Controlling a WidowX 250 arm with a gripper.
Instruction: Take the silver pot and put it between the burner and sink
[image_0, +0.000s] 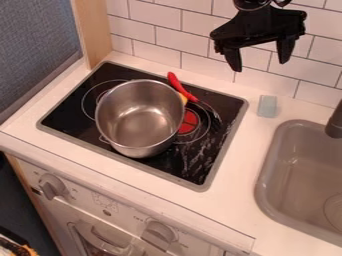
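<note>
My gripper (260, 56) hangs at the upper right, in front of the tiled wall, with its two fingers apart and nothing between them. Well below and to the left of it, the silver pot (140, 117) stands upright and empty on the black burner top (70, 116), covering much of its middle. The sink (267, 200) is grey and set into the counter at the right edge. A strip of white counter (239, 162) separates the burner top from the sink.
A red-handled utensil (182, 88) lies behind the pot's right side on the burner top. A small pale block (267, 106) stands near the sink's back left corner, and a dark faucet (335, 122) rises at the right edge. Tiled wall runs along the back.
</note>
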